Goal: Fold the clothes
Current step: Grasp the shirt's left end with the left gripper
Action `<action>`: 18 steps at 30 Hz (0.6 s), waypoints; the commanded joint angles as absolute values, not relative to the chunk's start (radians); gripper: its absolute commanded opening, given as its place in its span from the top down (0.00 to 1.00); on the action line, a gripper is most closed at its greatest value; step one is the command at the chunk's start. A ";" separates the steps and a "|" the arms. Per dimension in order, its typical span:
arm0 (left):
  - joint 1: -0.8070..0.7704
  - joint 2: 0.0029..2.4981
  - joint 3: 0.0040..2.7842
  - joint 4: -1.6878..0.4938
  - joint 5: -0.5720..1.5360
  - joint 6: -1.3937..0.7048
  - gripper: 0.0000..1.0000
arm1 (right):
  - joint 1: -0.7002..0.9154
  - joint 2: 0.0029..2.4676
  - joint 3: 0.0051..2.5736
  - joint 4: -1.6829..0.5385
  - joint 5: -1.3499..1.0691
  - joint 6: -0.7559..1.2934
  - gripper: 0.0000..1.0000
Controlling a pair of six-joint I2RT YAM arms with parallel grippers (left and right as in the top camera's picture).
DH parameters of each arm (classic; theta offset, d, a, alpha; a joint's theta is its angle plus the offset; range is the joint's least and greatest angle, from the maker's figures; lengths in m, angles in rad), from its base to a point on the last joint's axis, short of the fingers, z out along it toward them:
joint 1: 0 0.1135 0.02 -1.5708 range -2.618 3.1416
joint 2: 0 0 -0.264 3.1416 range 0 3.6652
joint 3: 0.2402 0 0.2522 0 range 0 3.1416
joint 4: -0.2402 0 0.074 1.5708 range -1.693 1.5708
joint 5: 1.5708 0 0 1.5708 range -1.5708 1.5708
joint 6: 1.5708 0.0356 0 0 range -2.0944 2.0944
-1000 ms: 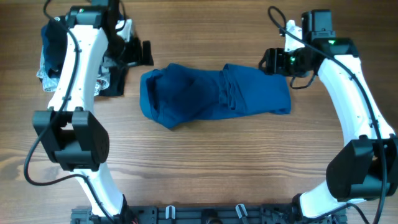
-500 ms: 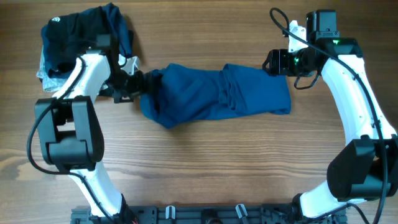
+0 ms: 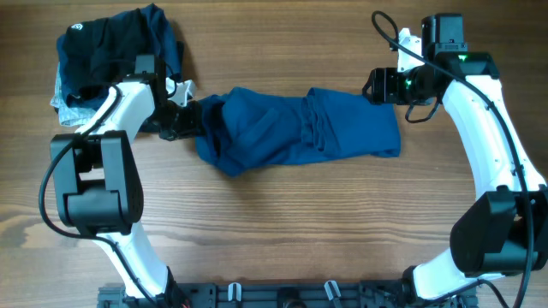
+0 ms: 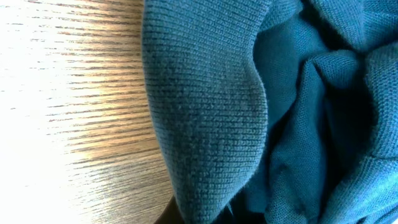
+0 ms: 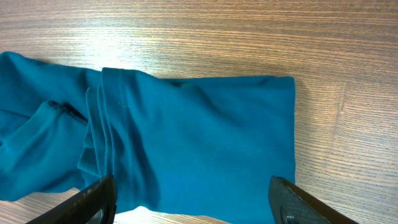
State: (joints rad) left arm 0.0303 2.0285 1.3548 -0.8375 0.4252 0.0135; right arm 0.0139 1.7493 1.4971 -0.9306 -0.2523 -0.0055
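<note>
From above, the clothes [image 3: 300, 128] lie as a long blue bundle across the middle of the counter [image 3: 282, 231]. The right half is flat and the left half is bunched. My left claw [image 3: 190, 120] is pressed against the bunched left end. My right claw [image 3: 377, 85] hovers just off the upper right corner. A black garment [image 3: 111, 43] sits in the upper left, well apart from this job.

In the left wrist view, knit blue cloth fills the right of the frame and bare wood the left. I cannot tell whether this claw has closed on anything.

In the right wrist view, my fingers [image 5: 99, 199] stand wide with nothing between them, above the flat end.

I judge I am at the grab for the left end. The next move calls for a sure pinch of that edge, then pulling it toward the left.
</note>
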 commanded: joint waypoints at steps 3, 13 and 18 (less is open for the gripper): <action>0.097 1.945 1.348 -0.848 0.445 0.015 0.96 | 0.012 1.736 1.513 -0.939 -0.235 -0.022 0.22; 0.188 1.797 1.348 -0.852 0.437 0.022 0.96 | 0.012 1.743 1.489 -0.931 -0.236 -0.015 0.21; 0.150 1.752 1.375 -0.845 0.442 0.018 0.96 | 0.012 1.744 1.479 -0.920 -0.236 -0.014 0.21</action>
